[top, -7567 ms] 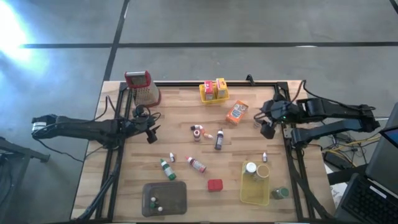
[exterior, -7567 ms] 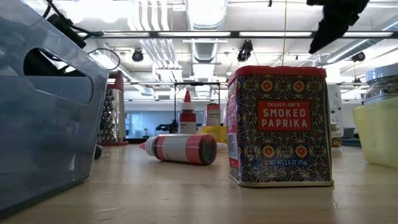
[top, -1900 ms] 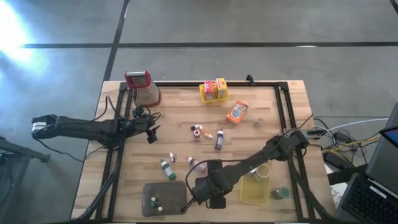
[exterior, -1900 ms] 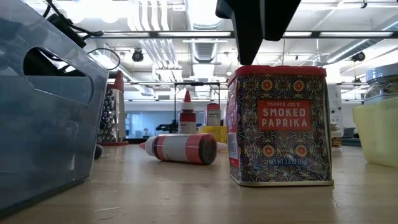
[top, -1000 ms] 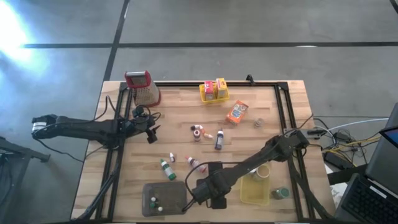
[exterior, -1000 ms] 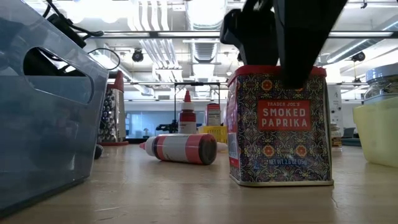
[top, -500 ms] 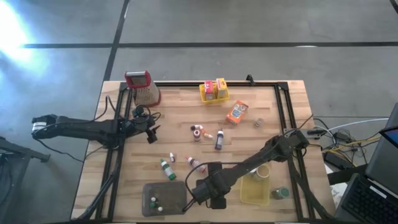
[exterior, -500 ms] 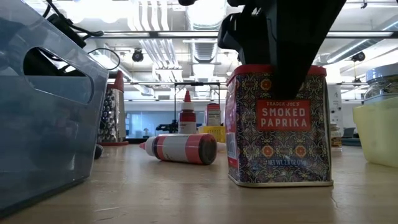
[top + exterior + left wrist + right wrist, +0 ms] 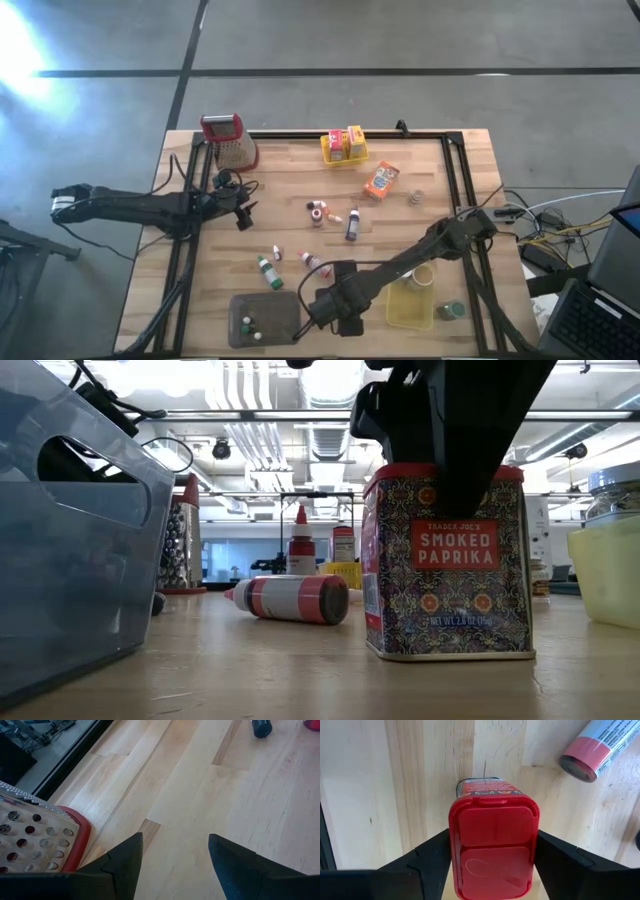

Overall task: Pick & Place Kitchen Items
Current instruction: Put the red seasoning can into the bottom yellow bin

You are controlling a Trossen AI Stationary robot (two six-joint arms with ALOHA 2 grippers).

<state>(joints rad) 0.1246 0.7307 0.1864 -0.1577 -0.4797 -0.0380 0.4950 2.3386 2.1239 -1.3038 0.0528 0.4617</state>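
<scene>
A red-lidded tin (image 9: 447, 565) marked Smoked Paprika stands near the table's front edge. My right gripper (image 9: 493, 857) points down over it and is shut on its top; in the high view the gripper (image 9: 340, 305) hides the tin. A red-banded bottle (image 9: 290, 598) lies on its side just behind the tin. More small bottles (image 9: 318, 212) and an orange box (image 9: 381, 180) lie mid-table. My left gripper (image 9: 175, 860) waits open at the table's left (image 9: 243, 213), near the metal grater (image 9: 30, 830). My right gripper pinches the tin's red lid (image 9: 456, 852) between its two fingers, one on each of two opposite sides. The fingers (image 9: 432, 862) come from above, pointing down. The tin stands about upright with its base (image 9: 450, 650) on the wooden table.
A grey tray (image 9: 264, 318) holding two small bottles stands left of the tin at the front edge. A yellow basket (image 9: 410, 300) with jars stands to its right. Another yellow basket (image 9: 343, 148) with boxes sits at the far edge, and the grater (image 9: 232, 140) stands at the far left.
My right gripper has moved across from the table's right and down around the tin's top. The tin has been nudged and turned slightly but stays standing on the table.
</scene>
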